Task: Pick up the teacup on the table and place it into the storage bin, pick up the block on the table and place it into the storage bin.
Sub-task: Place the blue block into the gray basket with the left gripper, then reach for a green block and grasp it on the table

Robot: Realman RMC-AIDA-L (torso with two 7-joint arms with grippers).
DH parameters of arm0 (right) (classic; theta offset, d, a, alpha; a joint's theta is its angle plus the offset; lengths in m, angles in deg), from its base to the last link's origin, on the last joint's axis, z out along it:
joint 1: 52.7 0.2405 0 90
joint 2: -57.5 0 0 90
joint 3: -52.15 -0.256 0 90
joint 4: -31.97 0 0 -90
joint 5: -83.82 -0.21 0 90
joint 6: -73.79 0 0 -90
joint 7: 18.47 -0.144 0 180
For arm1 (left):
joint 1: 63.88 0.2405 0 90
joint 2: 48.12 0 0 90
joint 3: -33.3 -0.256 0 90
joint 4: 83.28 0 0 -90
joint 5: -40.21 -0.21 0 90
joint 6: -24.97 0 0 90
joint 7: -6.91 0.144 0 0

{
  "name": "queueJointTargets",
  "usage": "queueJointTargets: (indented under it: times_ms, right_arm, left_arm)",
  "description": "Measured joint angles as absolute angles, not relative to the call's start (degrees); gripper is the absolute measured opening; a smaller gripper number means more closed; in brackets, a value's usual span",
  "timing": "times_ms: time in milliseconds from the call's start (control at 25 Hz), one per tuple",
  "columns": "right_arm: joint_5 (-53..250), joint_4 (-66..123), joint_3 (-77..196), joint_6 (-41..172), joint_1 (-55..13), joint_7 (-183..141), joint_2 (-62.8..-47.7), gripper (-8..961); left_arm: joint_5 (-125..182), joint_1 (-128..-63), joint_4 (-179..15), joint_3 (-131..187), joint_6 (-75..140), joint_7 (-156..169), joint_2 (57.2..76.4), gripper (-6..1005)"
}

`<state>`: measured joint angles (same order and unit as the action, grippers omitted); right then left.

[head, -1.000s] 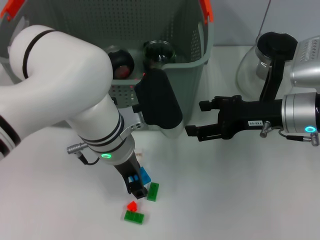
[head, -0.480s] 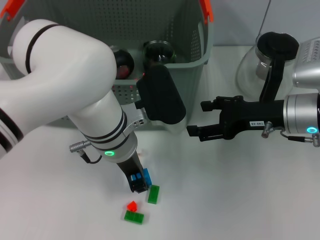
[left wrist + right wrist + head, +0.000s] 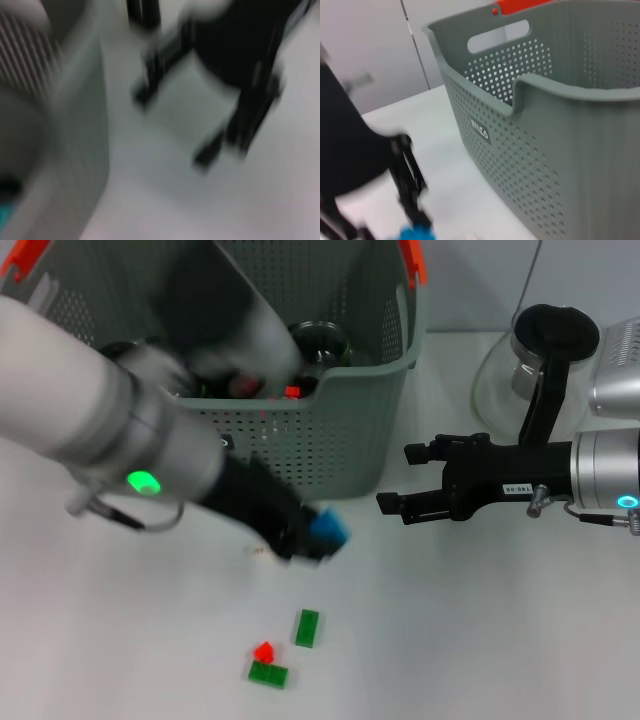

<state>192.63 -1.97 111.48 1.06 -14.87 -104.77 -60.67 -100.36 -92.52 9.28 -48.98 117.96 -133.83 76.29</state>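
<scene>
Blue block (image 3: 328, 529) pinched in the left gripper (image 3: 305, 540), lifted off the table; next, over the storage bin's (image 3: 395, 370) rim. Right gripper (image 3: 392, 478) spread, idle.

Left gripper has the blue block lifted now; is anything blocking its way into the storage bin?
Only the bin's own front wall. The left gripper holds the blue block in front of the storage bin, below the rim, so it must rise over it. The right gripper hovers off to the side.

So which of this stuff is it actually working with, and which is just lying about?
In the job:
- grey-green perforated plastic storage bin
- small blue block, held in the left claw
- dark teacup, already inside the bin

Lying about:
- two green bricks
- red piece
- glass carafe
- right claw, idle
</scene>
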Motion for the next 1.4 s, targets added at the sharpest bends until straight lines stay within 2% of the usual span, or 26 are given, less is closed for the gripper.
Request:
queueJointTargets:
  times_ms: [120,280,320,360,400,600,680,760,1000,1160,1280,1400]
  right_arm:
    - [192.8,-1.8,111.5,1.0,-14.9,-104.8,-60.63,945]
    - [192.9,-1.7,111.9,0.6,-14.9,-104.8,-60.62,945]
    - [192.9,-1.7,111.9,0.5,-14.9,-104.8,-60.6,946]
    - [193.0,-1.8,112.0,0.0,-14.9,-104.8,-60.62,946]
    - [193.0,-1.8,112.0,0.0,-14.9,-104.8,-60.62,946]
    - [193.0,-1.8,112.0,-0.8,-14.9,-104.8,-60.62,946]
    - [193.0,-1.8,112.0,-1.1,-15.0,-104.8,-60.59,946]
    - [193.1,-1.8,112.0,-1.3,-15.0,-104.8,-60.56,946]
    - [193.1,-2.0,112.0,-1.5,-15.0,-104.8,-60.53,946]
    - [193.1,-2.0,112.0,-1.6,-15.0,-104.8,-60.53,946]
    - [193.1,-1.8,112.0,-1.6,-15.0,-104.8,-60.49,946]
    - [193.1,-1.7,112.0,-2.6,-15.0,-104.7,-60.46,946]
  left_arm:
    - [-86.0,-91.8,11.6,-36.1,121.6,-128.6,76.09,396]
    - [-73.6,-95.1,9.2,-21.6,120.9,-122.4,75.3,397]
    - [-73.1,-96.8,7.3,-19.7,119.8,-121.9,74.58,397]
    - [-74.4,-100.0,2.6,-18.6,116.9,-121.6,72.68,397]
    - [-74.4,-100.0,2.6,-18.6,116.9,-121.6,72.68,397]
    - [-77.9,-108.1,-15.4,-18.2,108.2,-121.7,67.43,397]
    - [-78.1,-110.0,-20.8,-18.3,106.3,-121.0,66.1,397]
    - [-78.6,-110.9,-22.8,-18.6,105.2,-120.2,65.76,397]
    - [-78.0,-108.2,-13.6,-18.0,108.0,-120.6,67.75,603]
    - [-73.4,-102.9,-0.6,-18.2,117.6,-120.5,70.46,762]
    - [-72.6,-97.3,11.3,-21.6,128.6,-117.3,73.6,862]
    - [-74.7,-92.3,15.4,-27.4,134.0,-114.2,75.27,952]
